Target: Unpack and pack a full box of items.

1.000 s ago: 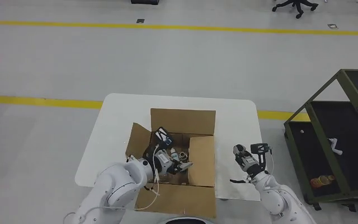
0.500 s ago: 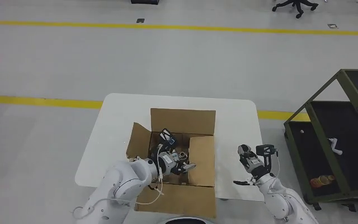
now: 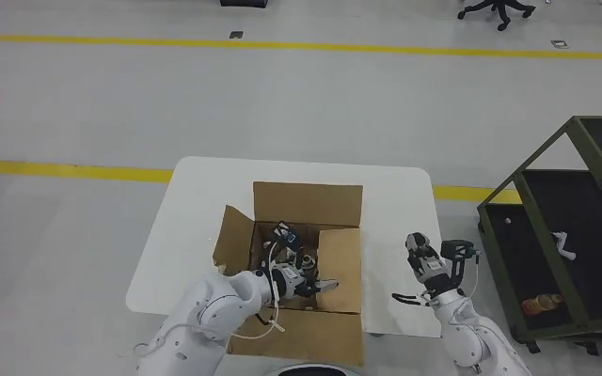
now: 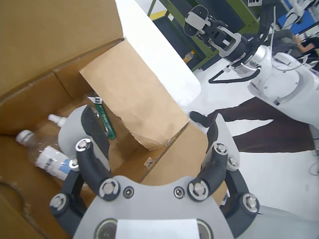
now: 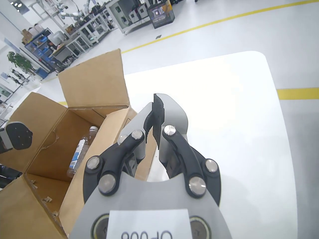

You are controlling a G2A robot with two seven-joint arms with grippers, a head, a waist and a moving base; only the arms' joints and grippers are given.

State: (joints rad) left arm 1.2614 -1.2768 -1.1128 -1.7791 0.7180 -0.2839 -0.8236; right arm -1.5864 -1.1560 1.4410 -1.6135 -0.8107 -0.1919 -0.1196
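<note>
We are hovering the left gripper (image 4: pixel 152 115), jaws spread, over the box (image 3: pixel 308 202) at the near edge of the table (image 3: pixel 202 216). We should be lowering squarely over the bottle (image 4: pixel 47 156), avoiding the flap (image 4: pixel 134 95). The right gripper (image 5: pixel 156 105) is waiting closed, empty.

brown cardboard box (image 3: pixel 307 202) stands upright and open: far flap raised, left and near flaps angled outward, right flap folded in over the opening. on the box floor a clear plastic bottle (image 4: pixel 47 159) with white cap and blue-and-white label lies on its side. against the folded-in flap lies a green-handled tool (image 4: pixel 109 126), possibly a wrench, with a small white nozzle top (image 4: pixel 56 120) near it
</note>
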